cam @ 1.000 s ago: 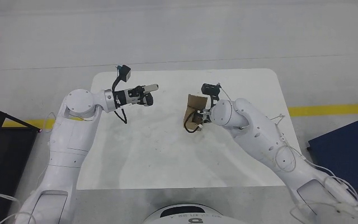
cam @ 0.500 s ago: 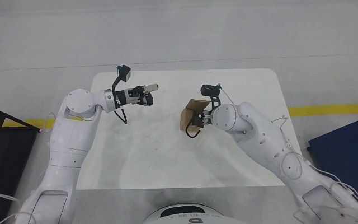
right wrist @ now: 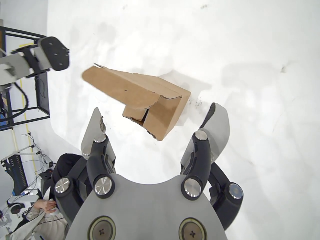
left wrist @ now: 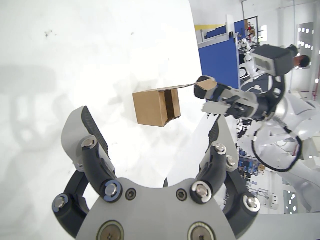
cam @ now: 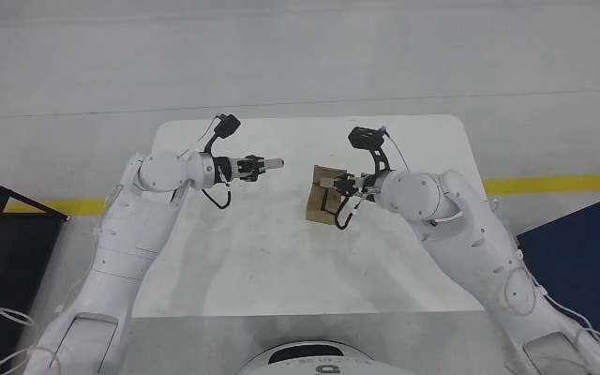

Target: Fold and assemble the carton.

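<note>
Over on the left, the left gripper (cam: 274,164) hangs above the white table (cam: 234,262) with its ribbed fingers (left wrist: 85,123) spread wide and nothing between them, pointed across at the work. A little way off from it, about the middle of the table, sits the carton (cam: 323,199) — a small brown cardboard box, partly formed, with one end not closed up, so a dark gap shows between its panels in the left wrist view. A long flap (left wrist: 180,86) sticks out flat from its top edge toward the right arm. Just beside the box on that side is the right gripper (left wrist: 203,98), its jaws parted too and not clamped on anything — the box lies just ahead of the spread fingers in the right wrist view. From the left wrist view the far end of the flap looks to meet one fingertip, though I cannot tell whether they really touch.
</note>
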Robot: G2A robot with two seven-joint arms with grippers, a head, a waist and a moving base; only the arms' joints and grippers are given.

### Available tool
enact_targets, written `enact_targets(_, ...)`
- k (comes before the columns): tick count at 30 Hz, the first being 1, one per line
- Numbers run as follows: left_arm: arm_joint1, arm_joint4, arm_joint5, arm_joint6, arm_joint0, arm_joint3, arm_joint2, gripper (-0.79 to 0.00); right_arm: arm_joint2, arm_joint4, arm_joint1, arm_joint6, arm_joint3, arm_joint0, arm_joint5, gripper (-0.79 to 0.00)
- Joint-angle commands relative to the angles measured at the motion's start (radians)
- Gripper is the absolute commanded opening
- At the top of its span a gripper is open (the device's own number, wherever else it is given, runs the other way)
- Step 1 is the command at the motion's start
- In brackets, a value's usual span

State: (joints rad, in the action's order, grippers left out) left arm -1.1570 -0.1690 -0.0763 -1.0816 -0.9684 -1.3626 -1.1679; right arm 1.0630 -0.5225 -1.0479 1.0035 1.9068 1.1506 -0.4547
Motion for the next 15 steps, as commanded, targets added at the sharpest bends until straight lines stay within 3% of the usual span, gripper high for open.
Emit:
enact_targets(1, -0.008, 0.009, 0.006, 0.009, 0.032, 0.016, 0.029, 0.0, 0.062, 0.019, 0.015, -0.018, 0.038, 0.072, 0.128, -0.071)
enact_targets(4, -0.023, -0.001, 0.008, 0.04, 0.088, 0.063, 0.082, -0.003, 0.122, -0.035, 0.033, -0.071, 0.049, 0.177, 0.225, 0.0)
enact_targets(8, -0.05, 0.01, 0.016, 0.085, 0.159, 0.141, 0.157, -0.077, 0.172, -0.036, 0.046, -0.104, 0.046, 0.263, 0.336, 0.0)
enact_targets(15, -0.094, -0.004, 0.009, 0.127, 0.26, 0.265, 0.27, -0.139, 0.172, -0.036, 0.046, -0.104, 0.046, 0.263, 0.336, 0.0)
